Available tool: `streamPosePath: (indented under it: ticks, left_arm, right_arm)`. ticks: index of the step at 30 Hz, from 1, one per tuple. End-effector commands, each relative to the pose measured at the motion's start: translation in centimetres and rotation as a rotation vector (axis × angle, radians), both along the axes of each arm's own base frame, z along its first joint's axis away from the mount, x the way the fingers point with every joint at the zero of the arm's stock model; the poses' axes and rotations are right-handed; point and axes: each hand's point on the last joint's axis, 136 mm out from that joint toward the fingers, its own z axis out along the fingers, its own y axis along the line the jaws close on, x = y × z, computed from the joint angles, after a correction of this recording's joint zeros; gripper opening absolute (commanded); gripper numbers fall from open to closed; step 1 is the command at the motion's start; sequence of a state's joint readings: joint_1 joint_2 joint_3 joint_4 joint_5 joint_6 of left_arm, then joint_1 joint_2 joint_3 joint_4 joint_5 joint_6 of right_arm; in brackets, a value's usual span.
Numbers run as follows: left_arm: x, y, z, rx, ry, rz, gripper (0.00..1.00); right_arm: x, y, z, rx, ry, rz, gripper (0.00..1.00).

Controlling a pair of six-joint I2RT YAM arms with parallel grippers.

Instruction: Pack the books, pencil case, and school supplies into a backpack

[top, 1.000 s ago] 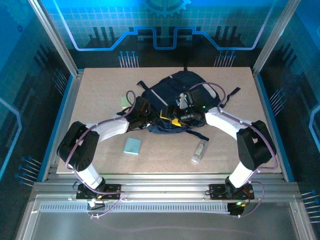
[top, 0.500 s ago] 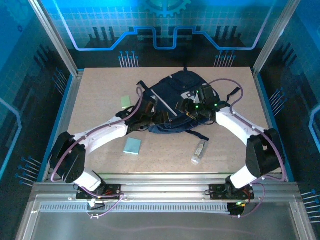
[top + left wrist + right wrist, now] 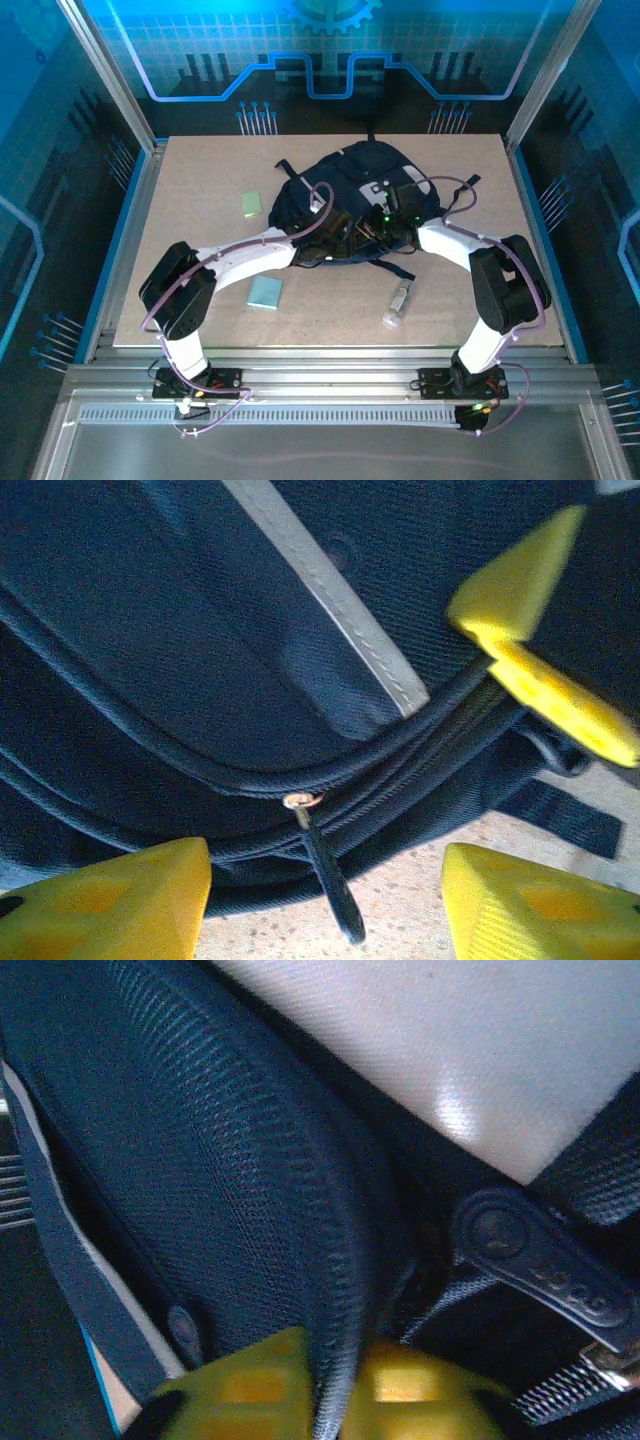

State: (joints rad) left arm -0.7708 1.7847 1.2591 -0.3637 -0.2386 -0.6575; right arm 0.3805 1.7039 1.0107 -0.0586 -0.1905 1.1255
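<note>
Judging the step in hand as working the zip of the large dark navy fabric backpack with light grey stripes (image 3: 345, 180), getting its compartment ready for the small items lying outside it.

Pinching a dark piped edge of the backpack with the right claw (image 3: 322, 1390), yellow fingers pressed together on it. Noting the white front patch (image 3: 450, 1050) beyond and to the right of that claw, and a black rubber tab (image 3: 540, 1260) just to its right.

Holding the left claw (image 3: 320, 895) apart, gripping nothing, hovering close over the backpack's lower seam. Spotting a slim dark zip pull (image 3: 328, 880) hanging from a small metal ring, between the two fingers and touching neither. Seeing one yellow finger of the right claw near, ahead and to the right of the left claw.

Judging the next move as closing the left claw on that zip pull and drawing it along the track, with the right claw anchoring the fabric. Expecting a narrow, floppy target, apt to slip aside if approached off-centre.

Counting the backpack as the one container. Finding its inside hidden, so not telling what it holds, nor whether the zip is run open or shut.

Logging three items out on the tan surface (image 3: 200, 170), all apart from the backpack:
- small pale-green block (image 3: 252, 204), well to the left of the left claw
- pale teal square pad (image 3: 265, 292), left of that claw and back toward the arm bases
- small clear-white tube (image 3: 398, 303), back toward the bases from the right claw
</note>
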Motion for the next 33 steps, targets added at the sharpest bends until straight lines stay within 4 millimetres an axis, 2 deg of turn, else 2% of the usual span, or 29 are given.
streamPosePath:
  ticks: [1, 2, 7, 10, 12, 13, 20, 25, 29, 33]
  left_arm:
    - [0.9, 0.6, -0.4, 0.079, -0.016, 0.021, 0.58]
    - [1.0, 0.5, -0.6, 0.083, -0.011, 0.021, 0.56]
    - [1.4, 0.2, -1.9, 0.120, 0.017, 0.030, 0.29]
    - [1.5, 0.4, -2.3, 0.139, 0.031, 0.030, 0.18]
    - [1.3, 0.5, -2.3, 0.141, 0.044, 0.027, 0.04]
    - [1.2, 0.6, -2.1, 0.139, 0.047, 0.022, 0.00]
    - [0.1, 1.9, 0.0, 0.070, 0.076, -0.073, 0.00]
    - [0.1, 6.3, 0.2, 0.127, 0.091, -0.121, 0.00]
    - [1.8, 9.6, 0.2, 0.103, 0.090, -0.068, 0.00]
    - [4.0, 11.0, 0.4, 0.116, 0.054, -0.043, 0.00]
  right_arm:
    - [1.0, 1.2, 1.7, 0.043, -0.091, 0.007, 0.03]
    - [1.0, 1.3, 1.6, 0.049, -0.090, 0.008, 0.00]
    - [0.7, 1.6, 1.3, 0.074, -0.085, 0.018, 0.00]
    - [0.6, 1.5, 1.4, 0.074, -0.088, 0.021, 0.00]
    - [0.7, 1.3, 1.4, 0.072, -0.091, 0.018, 0.00]
    - [0.8, 1.1, 1.5, 0.068, -0.092, 0.017, 0.00]
    - [1.2, -0.8, 1.9, -0.005, -0.118, 0.036, 0.00]
    - [1.3, -2.3, 2.4, -0.032, -0.130, 0.040, 0.00]
    - [1.2, -2.7, 3.1, -0.064, -0.144, 0.053, 0.00]
    - [1.4, -3.0, 3.4, -0.079, -0.147, 0.067, 0.00]
